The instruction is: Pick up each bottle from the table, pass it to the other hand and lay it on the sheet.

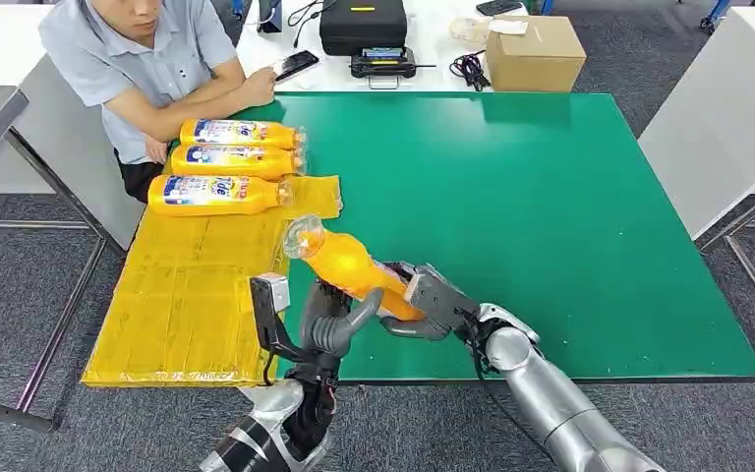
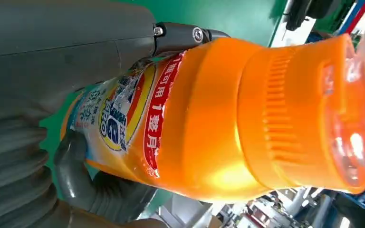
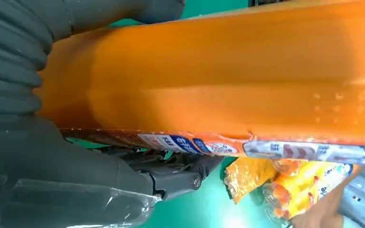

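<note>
— Green table (image 1: 551,226) ahead of you, is it?

— Yes, a green top, with a yellow sheet (image 1: 187,295) draped over its left edge. Three bottles (image 1: 221,194) lie side by side on the far end of that sheet, caps pointing right. A person (image 1: 147,59) sits just behind them, forearm on the table corner. Beyond the green top stands a white table with a cardboard box (image 1: 534,51), a black case (image 1: 362,25) and a phone (image 1: 296,65).

— And the bottle you are working on?

— The orange bottle (image 1: 349,264) is off the table, tilted, over the near edge just right of the sheet. Its clear cap points up and to the left, toward the lying bottles.

— Who holds it?

— Only my right hand. My right hand (image 1: 423,303) grips the lower end, thumb and fingers closed around the base. My left hand (image 1: 334,320) comes up from below and stands open beside the body near the label; from the left wrist I see my fingers straight along the bottle's upper side and my thumb at its lower side.

— Any gap between the hands?

— They sit just beside each other at the bottle; whether they touch I cannot tell.
</note>
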Robot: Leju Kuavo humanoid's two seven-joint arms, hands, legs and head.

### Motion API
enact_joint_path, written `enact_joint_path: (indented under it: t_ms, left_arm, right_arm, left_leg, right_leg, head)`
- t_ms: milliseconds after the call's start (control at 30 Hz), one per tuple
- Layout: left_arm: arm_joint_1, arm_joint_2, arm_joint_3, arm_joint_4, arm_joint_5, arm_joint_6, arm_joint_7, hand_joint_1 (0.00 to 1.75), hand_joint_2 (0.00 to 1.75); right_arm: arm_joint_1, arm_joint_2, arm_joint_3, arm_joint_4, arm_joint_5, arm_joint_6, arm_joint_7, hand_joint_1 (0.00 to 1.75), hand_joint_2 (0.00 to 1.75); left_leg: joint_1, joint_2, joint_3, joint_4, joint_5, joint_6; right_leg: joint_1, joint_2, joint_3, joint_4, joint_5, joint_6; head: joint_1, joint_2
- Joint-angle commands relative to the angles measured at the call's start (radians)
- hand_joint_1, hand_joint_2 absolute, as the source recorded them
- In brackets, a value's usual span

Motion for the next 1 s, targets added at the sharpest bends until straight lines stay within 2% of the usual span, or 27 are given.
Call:
enact_joint_path:
  t_ms: [33, 67, 467, 500, 533, 567, 700, 733, 767, 800, 867, 900, 1000]
  left_arm:
    - [-0.063, -0.012, 0.033, 0.105, -0.006, 0.016, -0.039, 1.54, 1.75]
    - [-0.062, -0.011, 0.04, 0.096, -0.009, 0.025, -0.049, 1.75, 1.75]
    - [-0.043, 0.0, 0.07, 0.043, -0.04, 0.052, -0.072, 1.75, 1.75]
    - [-0.039, 0.003, 0.075, 0.034, -0.043, 0.052, -0.073, 1.75, 1.75]
    - [-0.035, 0.006, 0.081, 0.027, -0.048, 0.058, -0.073, 1.75, 1.75]
    - [-0.032, 0.011, 0.089, 0.015, -0.051, 0.063, -0.071, 1.75, 1.75]
    - [-0.033, 0.033, 0.082, 0.002, -0.104, 0.093, -0.058, 1.75, 1.75]
    - [-0.039, 0.049, 0.064, 0.001, -0.155, 0.127, -0.071, 1.75, 1.75]
    - [-0.051, 0.077, 0.029, 0.002, -0.309, 0.247, -0.123, 1.75, 1.75]
    - [-0.046, 0.059, 0.084, 0.025, -0.523, 0.324, -0.173, 1.75, 1.75]
    - [-0.046, 0.065, 0.088, 0.016, -0.524, 0.321, -0.172, 1.75, 1.75]
    - [-0.015, 0.012, 0.242, 0.007, -0.768, 0.324, -0.2, 1.75, 1.75]
    - [0.009, 0.025, 0.256, -0.075, -0.799, 0.324, -0.155, 1.75, 1.75]
  right_arm:
    - [-0.044, 0.01, 0.053, 0.062, -0.002, 0.0, 0.009, 1.75, 1.75]
    - [-0.043, 0.01, 0.053, 0.065, -0.003, 0.0, 0.009, 1.75, 1.75]
    - [-0.018, -0.005, 0.042, 0.092, -0.001, -0.026, 0.005, 1.75, 1.75]
    - [-0.013, -0.005, 0.037, 0.095, 0.005, -0.035, 0.003, 1.66, 1.75]
    - [-0.007, -0.003, 0.03, 0.097, 0.008, -0.044, 0.0, 0.38, 1.75]
    - [0.002, 0.004, 0.018, 0.095, 0.009, -0.054, -0.003, 0.0, 1.75]
    - [0.032, 0.018, -0.016, 0.082, 0.03, -0.1, -0.005, 0.0, 1.75]
    - [0.049, 0.021, -0.031, 0.071, 0.055, -0.142, -0.015, 0.0, 1.75]
    - [0.074, 0.024, -0.058, 0.063, 0.066, -0.155, -0.015, 0.0, 1.75]
    - [0.087, 0.017, -0.076, 0.061, 0.053, -0.133, -0.015, 0.0, 1.75]
    - [0.093, 0.006, -0.079, 0.064, 0.052, -0.126, -0.023, 0.0, 1.75]
    - [0.102, 0.022, -0.111, 0.071, 0.033, -0.116, -0.05, 0.0, 1.75]
    - [0.145, 0.055, -0.148, 0.042, 0.064, -0.168, -0.064, 0.0, 1.75]
  left_leg:
    - [0.001, 0.002, 0.004, 0.0, -0.002, -0.002]
    - [0.001, 0.002, 0.003, 0.0, -0.001, -0.002]
    - [0.002, 0.001, 0.005, 0.0, -0.002, -0.002]
    - [0.001, 0.001, 0.004, 0.0, -0.001, -0.002]
    - [0.001, 0.0, 0.002, 0.0, -0.001, -0.001]
    - [0.001, 0.001, 0.005, 0.0, -0.002, -0.002]
    - [0.002, 0.001, 0.005, -0.001, -0.002, -0.003]
    - [0.001, -0.001, 0.004, -0.001, -0.001, -0.002]
    - [0.002, 0.0, 0.006, -0.001, -0.002, -0.003]
    - [0.001, 0.001, 0.005, -0.001, -0.002, -0.002]
    - [0.001, 0.002, 0.006, -0.001, -0.002, -0.002]
    - [0.001, 0.0, 0.004, -0.001, -0.001, -0.002]
    - [0.001, 0.001, 0.004, 0.0, -0.002, -0.002]
  right_leg:
    - [0.001, 0.002, 0.003, 0.0, -0.001, -0.003]
    - [0.001, 0.001, 0.002, 0.0, -0.001, -0.002]
    - [0.002, 0.0, 0.005, -0.001, -0.001, -0.003]
    - [0.001, 0.0, 0.004, -0.001, -0.001, -0.002]
    - [0.001, 0.0, 0.002, -0.001, -0.001, -0.002]
    - [0.002, 0.0, 0.004, -0.001, -0.001, -0.003]
    - [0.002, 0.0, 0.005, -0.001, -0.001, -0.003]
    - [0.001, -0.001, 0.004, -0.001, -0.001, -0.002]
    - [0.002, 0.0, 0.006, -0.001, -0.002, -0.003]
    - [0.001, 0.0, 0.005, -0.001, -0.001, -0.003]
    - [0.001, 0.001, 0.005, -0.001, -0.001, -0.003]
    - [0.001, -0.001, 0.004, -0.001, -0.001, -0.002]
    - [0.002, 0.001, 0.004, -0.001, -0.001, -0.003]
  head:
    - [0.0, 0.0]
    - [0.0, 0.0]
    - [0.0, 0.0]
    - [0.0, 0.0]
    - [0.0, 0.0]
    - [0.0, 0.0]
    - [0.0, 0.0]
    - [0.0, 0.0]
    - [0.0, 0.0]
    - [0.0, 0.0]
    - [0.0, 0.0]
    - [0.0, 0.0]
    - [0.0, 0.0]
